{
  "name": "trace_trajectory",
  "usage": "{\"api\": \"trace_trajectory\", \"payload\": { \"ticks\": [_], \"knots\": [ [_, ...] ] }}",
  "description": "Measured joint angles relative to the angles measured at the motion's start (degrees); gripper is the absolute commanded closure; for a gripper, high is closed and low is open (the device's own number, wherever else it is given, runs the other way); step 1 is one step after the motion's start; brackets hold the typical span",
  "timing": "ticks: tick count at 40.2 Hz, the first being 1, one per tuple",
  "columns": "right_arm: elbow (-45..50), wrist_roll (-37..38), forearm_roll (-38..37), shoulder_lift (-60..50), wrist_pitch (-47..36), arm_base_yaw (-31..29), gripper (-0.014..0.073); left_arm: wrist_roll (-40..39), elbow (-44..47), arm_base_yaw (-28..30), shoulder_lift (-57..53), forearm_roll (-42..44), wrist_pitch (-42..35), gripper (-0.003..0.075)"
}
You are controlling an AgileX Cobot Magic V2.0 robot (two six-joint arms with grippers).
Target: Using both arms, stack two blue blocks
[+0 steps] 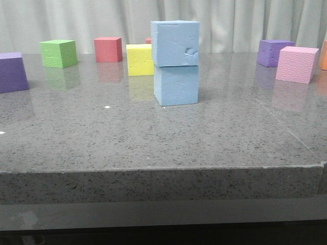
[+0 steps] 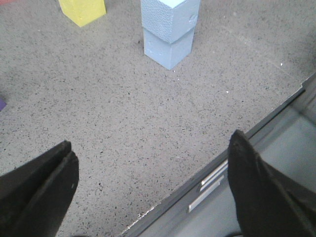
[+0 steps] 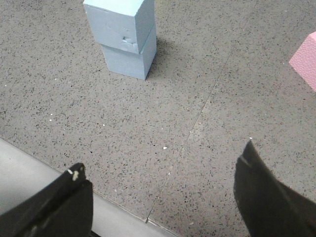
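Two light sky-blue foam cubes stand stacked at the table's middle. The upper blue block (image 1: 174,43) rests on the lower blue block (image 1: 176,84), turned slightly. The stack also shows in the left wrist view (image 2: 169,30) and the right wrist view (image 3: 123,37). My left gripper (image 2: 150,153) is open and empty, over the table's front edge, well short of the stack. My right gripper (image 3: 160,160) is open and empty, also near the front edge. Neither gripper shows in the front view.
A yellow cube (image 1: 139,59) stands just behind-left of the stack. A red cube (image 1: 108,49), a green cube (image 1: 59,53) and a purple cube (image 1: 12,72) stand at the left. A pink cube (image 1: 296,64) and a purple cube (image 1: 274,52) stand at the right.
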Motion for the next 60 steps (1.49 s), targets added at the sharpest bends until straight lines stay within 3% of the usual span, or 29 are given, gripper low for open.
{"api": "trace_trajectory", "payload": {
  "ticks": [10, 15, 18, 27, 30, 36, 60],
  "knots": [
    [6.5, 0.0, 0.0, -8.1, -4.8, 0.0, 0.0, 0.0, 7.3, 0.0, -9.3, 0.4, -7.7, 0.0121],
    [9.6, 0.0, -0.7, -10.3, -6.7, 0.0, 0.0039, 0.0, 7.6, 0.0, -9.6, 0.9, -8.4, 0.0194],
    [10.3, 0.0, -1.0, -10.6, -6.9, 0.0, 0.0144, 0.0, 7.7, 0.0, -9.6, 1.5, -8.4, 0.029],
    [10.4, 0.0, -1.0, -10.6, -7.3, 0.0, 0.0585, 0.0, 7.9, 0.0, -9.6, 2.1, -10.3, 0.0556],
    [10.4, 0.0, -1.0, -10.6, -7.3, 0.0, 0.0666, 0.0, 7.9, 0.0, -9.6, 2.1, -10.9, 0.0631],
    [10.4, 0.0, -1.0, -10.6, -7.4, 0.0, 0.066, 0.0, 7.9, 0.0, -9.6, 2.1, -11.2, 0.074],
    [10.4, 0.0, -1.0, -10.6, -7.4, 0.0, 0.066, 0.0, 9.3, 0.2, -10.4, 2.1, -13.0, 0.0739]
  ]
}}
